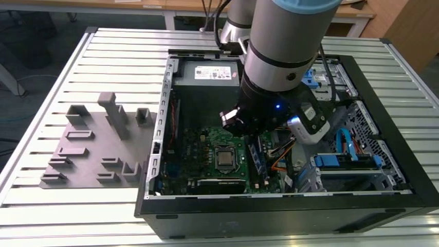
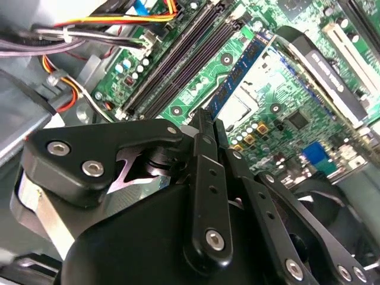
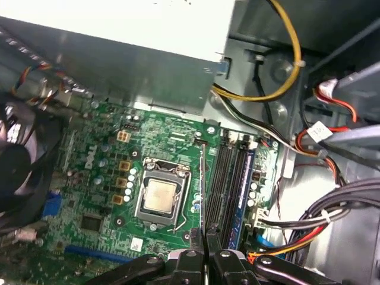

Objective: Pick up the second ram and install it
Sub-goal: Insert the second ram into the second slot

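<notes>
My gripper [image 1: 250, 135] hangs inside the open computer case, low over the green motherboard [image 3: 95, 196]. In both wrist views its black fingers [image 3: 193, 258] are closed together on the near end of the second ram [image 2: 243, 70], a thin dark stick with a blue label. In the first wrist view the ram [image 3: 202, 184] shows edge-on, running away from the fingertips between the processor socket [image 3: 159, 197] and the long black memory slots [image 3: 228, 184]. Whether it sits in a slot or just above one I cannot tell.
The black case wall [image 1: 274, 198] rings the board. Bundles of yellow, red and black cables [image 3: 285, 59] lie beside the slots. A fan [image 3: 12, 172] sits past the socket. The power supply [image 1: 205, 74] is at the back. A grey fixture plate [image 1: 96, 149] lies at the exterior view's left.
</notes>
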You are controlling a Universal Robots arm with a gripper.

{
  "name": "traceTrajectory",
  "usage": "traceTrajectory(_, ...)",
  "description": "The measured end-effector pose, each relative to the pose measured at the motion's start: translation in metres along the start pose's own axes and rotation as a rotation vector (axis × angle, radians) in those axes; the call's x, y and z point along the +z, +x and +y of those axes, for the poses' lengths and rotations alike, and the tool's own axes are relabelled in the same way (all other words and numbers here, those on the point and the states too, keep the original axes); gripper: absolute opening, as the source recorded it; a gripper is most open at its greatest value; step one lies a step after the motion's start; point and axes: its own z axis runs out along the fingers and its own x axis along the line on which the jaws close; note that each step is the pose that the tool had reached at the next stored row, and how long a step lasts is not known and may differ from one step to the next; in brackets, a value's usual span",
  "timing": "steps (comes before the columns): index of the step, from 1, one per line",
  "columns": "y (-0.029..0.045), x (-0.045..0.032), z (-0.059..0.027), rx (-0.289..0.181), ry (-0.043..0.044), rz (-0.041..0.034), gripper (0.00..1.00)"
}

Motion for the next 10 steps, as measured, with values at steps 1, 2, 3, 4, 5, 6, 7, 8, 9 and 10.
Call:
traceTrajectory(1,0.0,0.0002,0.0,0.018,0.0004,-0.0013,0.11)
traceTrajectory(2,0.0,0.0003,0.0,0.036,0.0008,-0.0026,0.11)
traceTrajectory(3,0.0,0.0004,-0.0001,0.054,0.0012,-0.0039,0.11)
traceTrajectory(4,0.0,0.0006,-0.0001,0.071,0.0015,-0.0052,0.11)
traceTrajectory(5,0.0,0.0007,-0.0001,0.091,0.0019,-0.0067,0.11)
traceTrajectory(6,0.0,0.0008,-0.0001,0.109,0.0022,-0.008,0.11)
traceTrajectory(7,0.0,0.0009,-0.0001,0.124,0.0025,-0.0092,0.11)
traceTrajectory(8,0.0,0.0009,-0.0001,0.138,0.0027,-0.0102,0.11)
traceTrajectory(9,0.0,0.001,-0.0001,0.151,0.0029,-0.0112,0.11)
traceTrajectory(10,0.0,0.0011,-0.0001,0.164,0.0032,-0.0121,0.11)
